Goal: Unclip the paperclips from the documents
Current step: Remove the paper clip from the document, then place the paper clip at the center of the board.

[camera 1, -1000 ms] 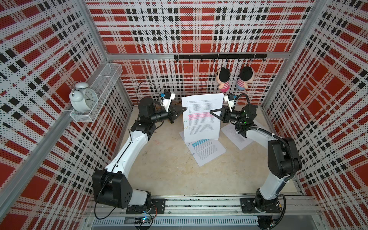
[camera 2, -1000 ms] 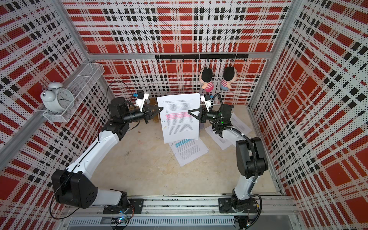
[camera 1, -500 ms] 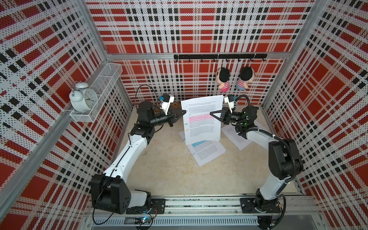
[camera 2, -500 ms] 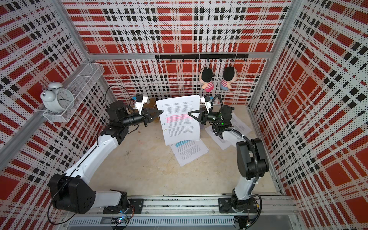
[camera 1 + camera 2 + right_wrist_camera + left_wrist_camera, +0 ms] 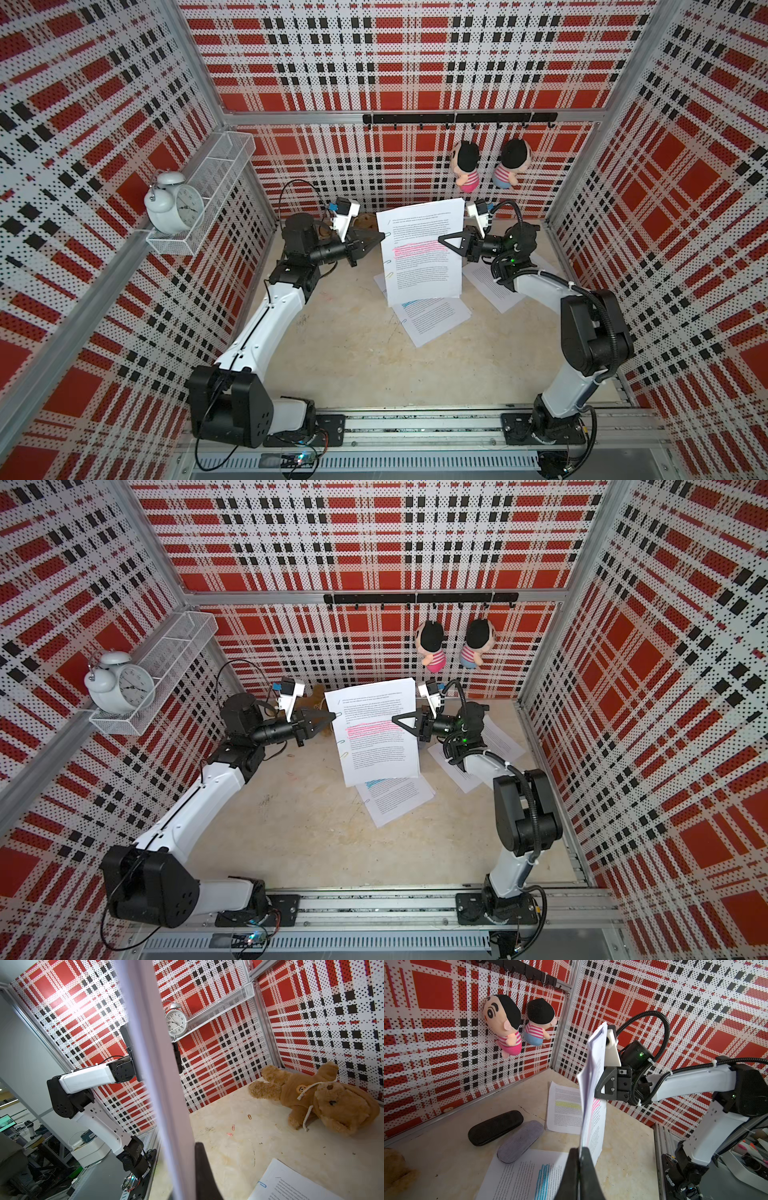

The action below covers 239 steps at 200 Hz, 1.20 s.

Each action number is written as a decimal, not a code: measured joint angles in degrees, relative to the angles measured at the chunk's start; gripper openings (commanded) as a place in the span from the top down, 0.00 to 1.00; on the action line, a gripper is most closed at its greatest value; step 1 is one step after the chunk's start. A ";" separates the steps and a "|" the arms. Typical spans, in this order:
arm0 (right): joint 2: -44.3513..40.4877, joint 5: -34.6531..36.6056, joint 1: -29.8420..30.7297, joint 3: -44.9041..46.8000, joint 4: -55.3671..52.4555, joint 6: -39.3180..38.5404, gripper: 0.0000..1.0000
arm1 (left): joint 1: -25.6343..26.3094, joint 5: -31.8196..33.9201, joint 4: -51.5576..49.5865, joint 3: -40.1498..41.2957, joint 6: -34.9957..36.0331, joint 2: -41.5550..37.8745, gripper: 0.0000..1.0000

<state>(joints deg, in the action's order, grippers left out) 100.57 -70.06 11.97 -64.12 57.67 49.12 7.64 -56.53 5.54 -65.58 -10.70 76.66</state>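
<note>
Plaid-walled cell [image 5: 374,62]: right hand [image 5: 441,241] clamps pink-band document [image 5: 424,274] upright; left hand [image 5: 382,237] pinched shut on edge paperclip [image 5: 387,235].

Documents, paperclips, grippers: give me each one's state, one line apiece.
pink-band document: held upright between both grippers.
right gripper: shut on the pink-band document.
left gripper: shut, apparently on the gripped paperclip at the opposite edge.
lower paperclips: attached to that edge.
blue-band document: flat on the table, blue paperclip attached.
yellow-band document: flat on the table; clips not visible.
loose paperclips: detached, lying on the table.
</note>
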 measured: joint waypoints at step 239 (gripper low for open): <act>-6.23 25.86 2.51 -12.22 -58.77 -28.68 1.00 | -0.44 32.96 -20.09 12.68 -20.13 9.66 1.00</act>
<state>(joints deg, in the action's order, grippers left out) 94.35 -44.21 14.48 -76.34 -1.10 20.45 7.20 -23.57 -14.55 -52.90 -30.83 86.32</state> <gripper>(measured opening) 0.044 0.045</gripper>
